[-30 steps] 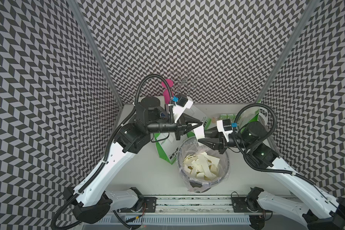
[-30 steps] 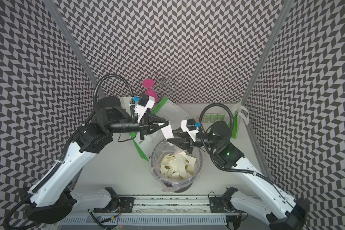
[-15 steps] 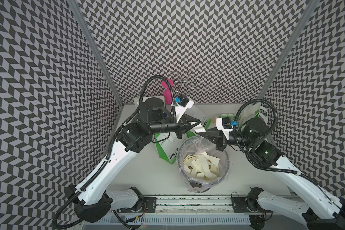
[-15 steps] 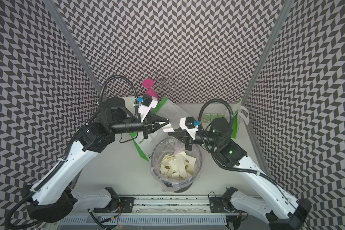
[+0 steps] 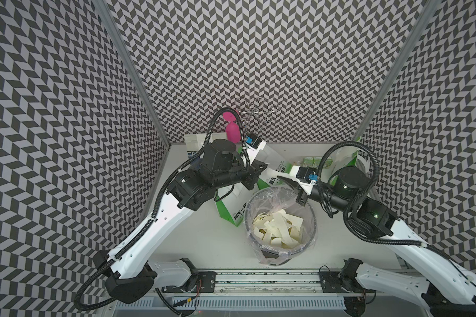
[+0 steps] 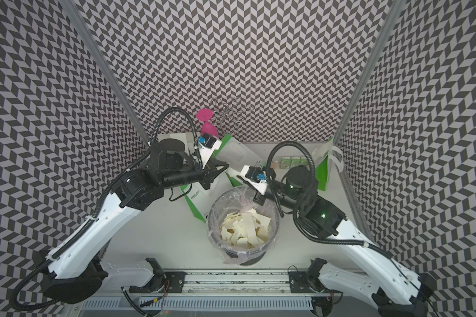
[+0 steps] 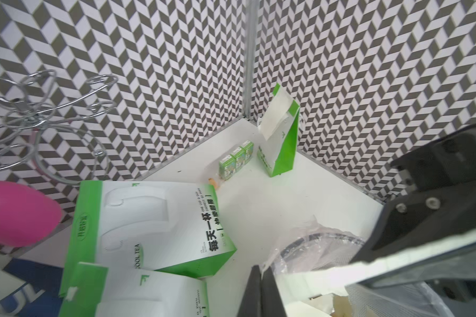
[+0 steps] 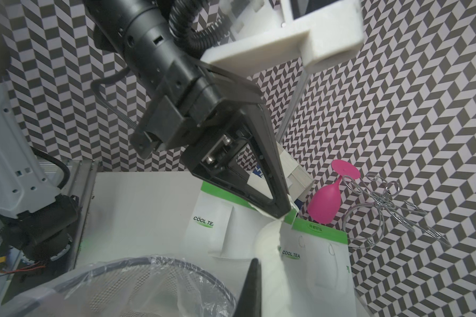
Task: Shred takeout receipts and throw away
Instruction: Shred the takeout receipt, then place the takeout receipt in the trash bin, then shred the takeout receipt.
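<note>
Left end effector (image 8: 285, 212) and right end effector (image 5: 280, 179) are both clamped on one takeout receipt (image 8: 270, 247), stretched between them. The bin (image 5: 248, 219) with torn scraps (image 5: 278, 230) sits just below. I'd twist the ends crosswise rather than yank straight apart, right over the bin so the pieces drop in
</note>
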Robot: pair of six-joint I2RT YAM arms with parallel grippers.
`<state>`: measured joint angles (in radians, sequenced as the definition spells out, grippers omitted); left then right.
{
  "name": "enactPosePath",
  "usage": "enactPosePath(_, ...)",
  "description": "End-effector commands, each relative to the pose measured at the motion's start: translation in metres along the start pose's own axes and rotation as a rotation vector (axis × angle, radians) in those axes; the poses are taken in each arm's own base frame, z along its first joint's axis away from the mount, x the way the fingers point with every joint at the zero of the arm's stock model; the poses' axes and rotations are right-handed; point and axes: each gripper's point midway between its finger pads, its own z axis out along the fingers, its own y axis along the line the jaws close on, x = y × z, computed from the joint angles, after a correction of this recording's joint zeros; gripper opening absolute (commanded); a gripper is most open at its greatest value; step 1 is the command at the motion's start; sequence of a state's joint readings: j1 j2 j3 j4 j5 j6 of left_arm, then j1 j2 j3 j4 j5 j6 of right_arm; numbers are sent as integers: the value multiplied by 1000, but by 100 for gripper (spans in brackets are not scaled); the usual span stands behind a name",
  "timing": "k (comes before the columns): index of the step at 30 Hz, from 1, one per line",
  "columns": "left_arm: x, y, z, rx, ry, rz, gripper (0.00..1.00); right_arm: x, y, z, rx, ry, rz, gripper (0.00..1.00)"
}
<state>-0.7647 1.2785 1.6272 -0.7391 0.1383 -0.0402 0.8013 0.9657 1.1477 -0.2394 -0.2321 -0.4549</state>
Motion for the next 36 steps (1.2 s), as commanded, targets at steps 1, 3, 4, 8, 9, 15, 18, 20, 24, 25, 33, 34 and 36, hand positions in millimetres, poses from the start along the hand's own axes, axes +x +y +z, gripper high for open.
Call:
enactPosePath(1, 10, 17, -2, -89, 37, 3, 0, -41, -18, -27, 102, -122, -55, 0)
enactPosePath(3, 10, 13, -1, -60, 40, -2, 0, -41, -18, -31, 107, -128, -51, 0)
enactPosePath(4, 9, 10, 0, -43, 38, -2, 0, -41, -18, -32, 105, -129, -50, 0)
enactPosePath(8, 0, -13, -6, 83, -4, -9, 0, -39, -18, -39, 119, -119, -48, 0)
enactPosePath(9, -1, -17, -8, 106, -10, -10, 0, -36, -18, -41, 127, -111, -42, 0)
enactPosePath(15, -1, -67, -22, 380, -48, -1, 12, -12, 4, -43, 29, -43, 43, 0)
enactPosePath(18, 7, -84, -25, 444, -44, 43, 29, -6, 21, -47, -47, -51, 97, 0)
enactPosePath(20, 12, -92, -26, 478, -40, 73, 41, -4, 32, -49, -101, -60, 129, 0)
enactPosePath(24, 24, -89, -24, 458, -31, 151, 61, 4, 48, -49, -199, -41, 170, 0)
enactPosePath(25, 23, -87, -24, 443, -38, 164, 63, 4, 50, -50, -213, -43, 174, 0)
enactPosePath(33, 15, -94, -39, 475, -146, 309, 74, 3, 51, -57, -360, -125, 276, 0)
enactPosePath(34, 14, -97, -40, 496, -158, 319, 74, 2, 52, -59, -384, -144, 293, 0)
enactPosePath(36, 11, -105, -41, 550, -178, 338, 73, 2, 55, -60, -430, -165, 315, 0)
